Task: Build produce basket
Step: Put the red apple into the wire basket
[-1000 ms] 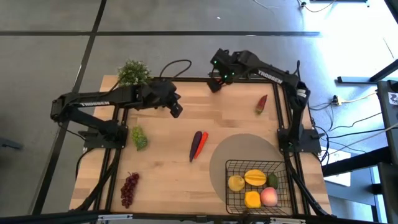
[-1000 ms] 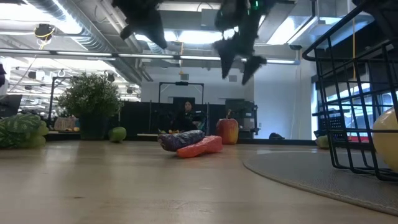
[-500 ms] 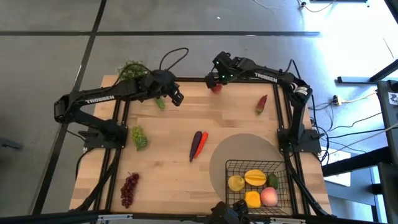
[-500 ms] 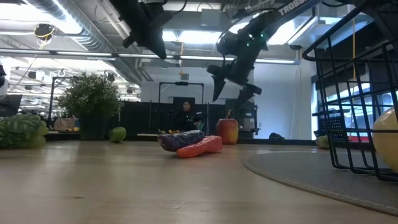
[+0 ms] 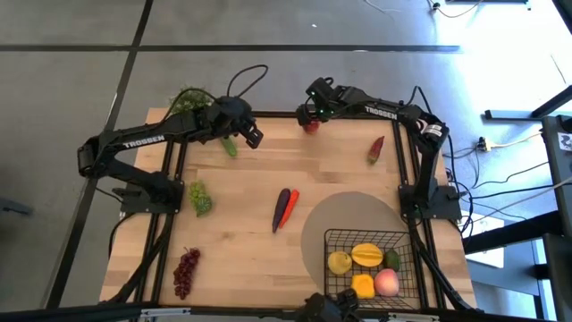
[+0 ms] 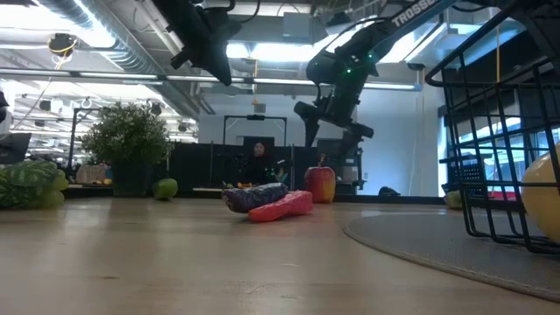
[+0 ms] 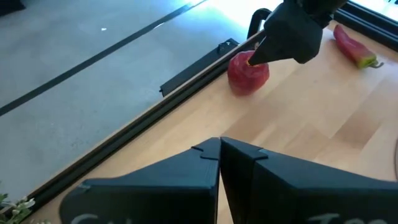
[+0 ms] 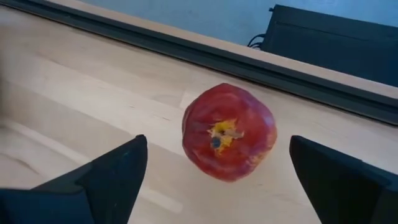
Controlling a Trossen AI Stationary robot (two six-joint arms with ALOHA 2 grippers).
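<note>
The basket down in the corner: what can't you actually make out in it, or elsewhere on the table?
- Basket, high view: its bottom edge is hidden by a dark shape.
- Basket, low view: cut off by the picture's edge.
- Red apple, high view: partly hidden under the right gripper.

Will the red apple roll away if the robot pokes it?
Probably, a little. The apple looks round and sits free on flat wood, so a nudge may roll it. The right gripper is open above it, which should help.

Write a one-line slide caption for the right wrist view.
Open right claw poised over the red apple near the table's far edge.
</note>
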